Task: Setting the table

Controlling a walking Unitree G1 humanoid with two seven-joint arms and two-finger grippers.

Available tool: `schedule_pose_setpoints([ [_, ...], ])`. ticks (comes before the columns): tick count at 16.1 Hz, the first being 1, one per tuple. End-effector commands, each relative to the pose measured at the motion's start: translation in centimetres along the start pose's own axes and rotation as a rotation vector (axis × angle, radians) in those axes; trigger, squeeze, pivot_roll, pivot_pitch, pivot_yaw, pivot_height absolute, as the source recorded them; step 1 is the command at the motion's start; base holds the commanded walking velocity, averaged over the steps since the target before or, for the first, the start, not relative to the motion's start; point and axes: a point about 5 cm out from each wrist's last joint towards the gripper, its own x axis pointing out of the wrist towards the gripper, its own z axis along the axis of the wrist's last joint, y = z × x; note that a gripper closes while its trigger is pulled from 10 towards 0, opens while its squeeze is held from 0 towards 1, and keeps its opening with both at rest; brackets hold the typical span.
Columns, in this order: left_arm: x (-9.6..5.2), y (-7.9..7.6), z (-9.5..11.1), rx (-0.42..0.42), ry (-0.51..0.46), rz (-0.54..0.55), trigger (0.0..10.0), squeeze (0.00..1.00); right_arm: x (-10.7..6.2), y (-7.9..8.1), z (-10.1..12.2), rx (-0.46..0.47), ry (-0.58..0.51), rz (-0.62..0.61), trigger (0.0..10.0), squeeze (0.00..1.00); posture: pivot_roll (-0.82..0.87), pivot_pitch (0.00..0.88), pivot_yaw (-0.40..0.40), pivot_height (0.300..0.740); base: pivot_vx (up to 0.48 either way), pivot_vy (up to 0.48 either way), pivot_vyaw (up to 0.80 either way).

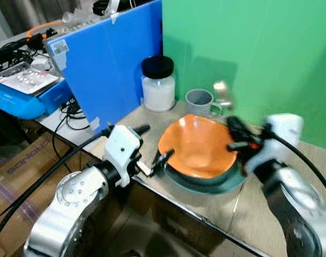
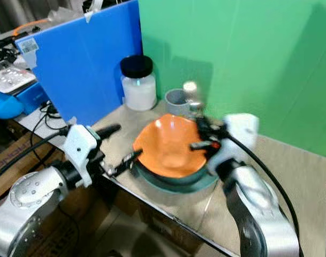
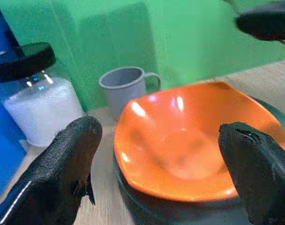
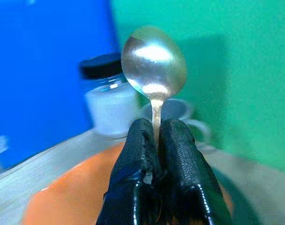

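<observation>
Your right gripper has its two fingers pinched tight on the handle of a metal spoon, which stands with its long axis running out along the fingers, bowl end leading and pointing up and away toward the green backdrop. The spoon is held over the far right rim of the orange bowl, which sits nested in a dark teal plate on the pale wooden table. Your left gripper hangs with its fingers spread wide and nothing between them, at the near left edge of the bowl; both fingers are well above the plate, clear of its rim. In the head views the spoon is a pale blur above the grey mug, and most of its handle is hidden between the fingers. Beside the mug, to its left, stands a jar of white contents with a black lid. A blue panel stands at the table's left, with cables, a blue box and cardboard boxes beyond it.
</observation>
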Motion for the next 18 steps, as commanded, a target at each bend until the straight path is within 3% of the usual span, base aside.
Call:
schedule_pose_setpoints([
  [1, -0.3, 0.2, 0.4, 0.028, -0.016, 0.039, 10.0, 0.00, -0.3, 0.0, 0.9, -0.023, -0.069, -0.031, 10.0, 0.00, 0.09, 0.000, 0.074, 0.740, 0.000, 0.000, 0.00],
  [2, -0.3, 0.3, 0.3, 0.017, -0.024, 0.105, 10.0, 0.00, -0.8, 0.2, 1.3, -0.036, -0.134, -0.075, 10.0, 0.00, 0.09, 0.000, 0.072, 0.740, 0.000, 0.000, 0.00],
  [4, -0.2, 0.7, 0.4, 0.028, -0.035, 0.164, 10.0, 0.00, -0.9, 0.2, 1.0, -0.049, -0.143, -0.107, 10.0, 0.00, 0.09, 0.000, 0.062, 0.740, 0.000, 0.000, 0.00],
  [8, 0.0, 2.0, 0.2, 0.080, -0.019, 0.295, 10.0, 0.00, -0.1, 0.7, 0.1, -0.045, -0.101, -0.099, 10.0, 0.00, 0.09, 0.000, 0.065, 0.740, 0.000, 0.000, -0.80],
  [10, -0.2, 2.6, 0.5, 0.066, -0.032, 0.360, 10.0, 0.00, 0.3, 0.0, 0.1, -0.076, -0.094, -0.160, 10.0, 0.00, 0.10, 0.000, 0.053, 0.740, 0.000, 0.000, -0.80],
  [13, 0.0, 2.6, 0.3, 0.072, -0.016, 0.362, 10.0, 0.00, 0.6, 0.9, 0.2, -0.104, -0.101, -0.122, 10.0, 0.00, 0.10, 0.000, 0.051, 0.740, 0.000, 0.000, -0.80],
  [18, -0.5, 2.8, -0.4, 0.054, 0.008, 0.414, 10.0, 0.00, 0.8, 0.6, 0.2, -0.120, -0.090, -0.122, 10.0, 0.00, 0.10, 0.000, 0.034, 0.740, 0.000, 0.000, -0.80],
])
